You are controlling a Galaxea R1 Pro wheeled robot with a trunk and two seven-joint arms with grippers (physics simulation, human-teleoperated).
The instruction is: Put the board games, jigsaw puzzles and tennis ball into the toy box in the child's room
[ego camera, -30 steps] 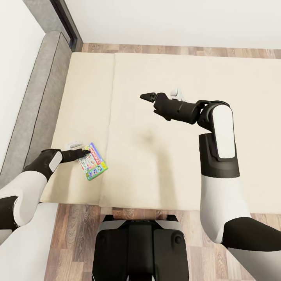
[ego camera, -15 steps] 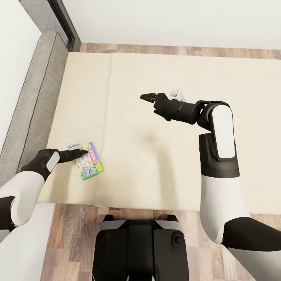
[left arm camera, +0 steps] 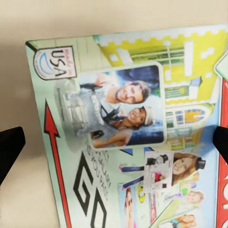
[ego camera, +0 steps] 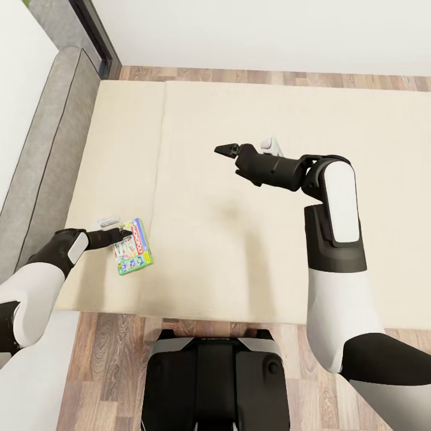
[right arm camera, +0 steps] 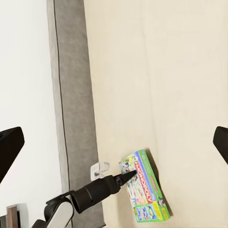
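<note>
One of the board games point(ego camera: 133, 246), a white-green box with a red logo, lies flat on the beige mattress of the bed point(ego camera: 239, 239), near its front left corner. My left gripper point(ego camera: 118, 226) hovers at the box's far end, open. In the left wrist view the printed lid point(left arm camera: 123, 128) lies between the two spread fingertips point(left arm camera: 9, 147). My right gripper point(ego camera: 248, 146) hangs open above the middle of the bed, holding nothing. The right wrist view looks down on the same box point(right arm camera: 145, 185) and the left gripper point(right arm camera: 114, 172) next to it.
The bed's dark grey frame point(ego camera: 42, 149) runs along the left, against a white wall. Wooden floor point(ego camera: 269, 76) shows beyond the bed and in front of it, around my base point(ego camera: 215, 383). The mattress spreads wide and bare to the right.
The whole picture has slid a little to the left, so the camera moved. The left gripper stays at the board game. The right arm holds the same pose.
</note>
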